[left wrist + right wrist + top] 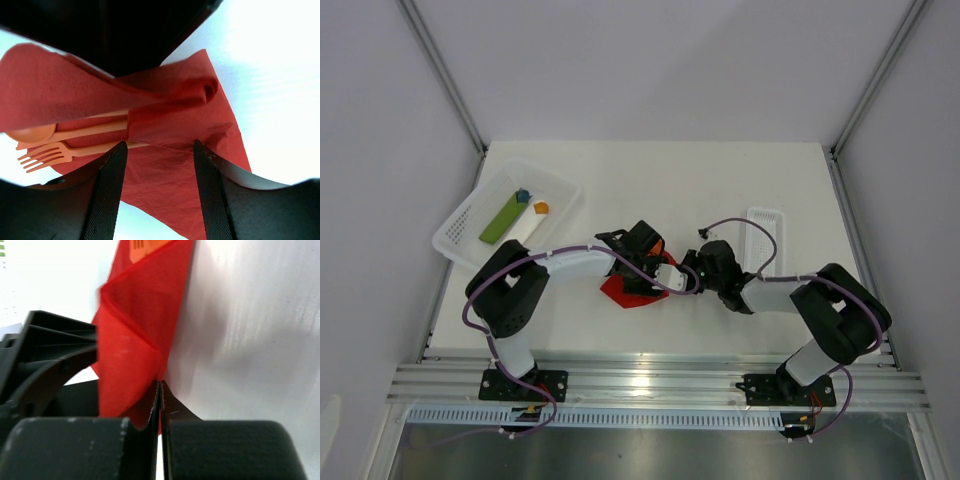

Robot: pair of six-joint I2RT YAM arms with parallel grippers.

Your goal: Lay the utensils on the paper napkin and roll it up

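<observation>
The paper napkin [623,293] lies red on the table between the two arms, one side folded up and over. In the left wrist view the napkin [170,190] partly covers the utensils: an orange spoon [30,135] and fork [45,155] stick out at the left. My left gripper [160,144] is open, its fingers [107,195] straddling the napkin's flat part without touching it. My right gripper [160,382] is shut on the napkin's [130,355] lifted edge. From above, the left gripper [642,272] and right gripper [682,278] meet over the napkin.
A white perforated basket [460,235] at the back left holds a green bar [500,220] and small blue [522,196] and orange [541,208] blocks. A white slotted tray [767,225] lies just beyond the right arm. An aluminium rail runs along the near edge.
</observation>
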